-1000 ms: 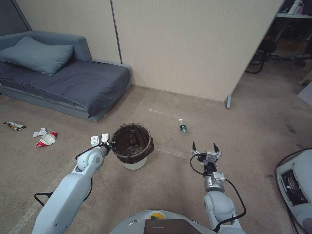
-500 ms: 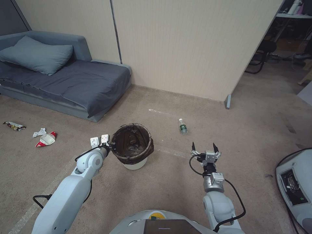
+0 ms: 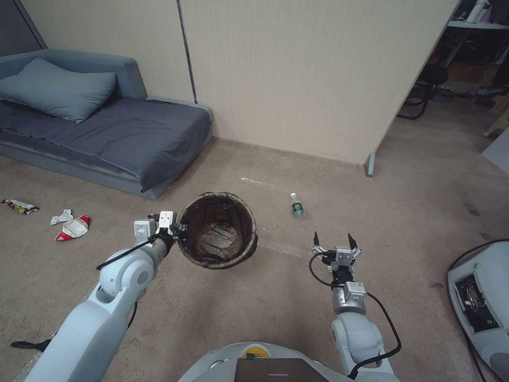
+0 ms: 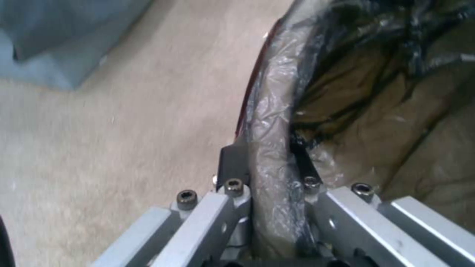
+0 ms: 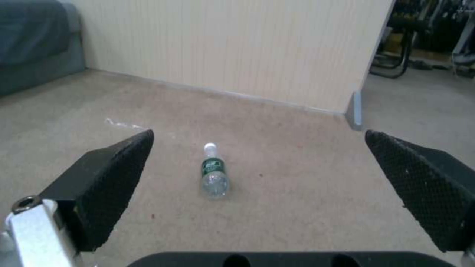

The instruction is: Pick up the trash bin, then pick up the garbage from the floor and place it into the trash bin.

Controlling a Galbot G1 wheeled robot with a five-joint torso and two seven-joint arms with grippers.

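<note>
The trash bin (image 3: 253, 233), lined with a dark bag, hangs above the carpet with its mouth tipped toward me. My left gripper (image 3: 177, 233) is shut on its near-left rim. In the left wrist view the fingers (image 4: 232, 163) pinch the bag-covered rim (image 4: 269, 111) from both sides. My right gripper (image 3: 334, 239) is open, low over the floor, and points at a clear plastic bottle (image 3: 297, 206) lying ahead of it. The right wrist view shows the bottle (image 5: 213, 172) between the spread fingertips (image 5: 118, 159). Far left lie a red-and-white cup (image 3: 71, 229), a tissue (image 3: 62, 216) and a wrapper (image 3: 18, 206).
A grey sofa (image 3: 106, 127) with a pillow stands at the back left. A beige partition wall (image 3: 318, 79) runs behind, ending at a foot (image 3: 370, 164). A white machine (image 3: 477, 302) sits at the right edge. Open carpet lies around the bottle.
The left arm has lifted the bin off the floor and tipped it, so its white base is hidden. The right arm has stayed still. The camera shifted slightly.
</note>
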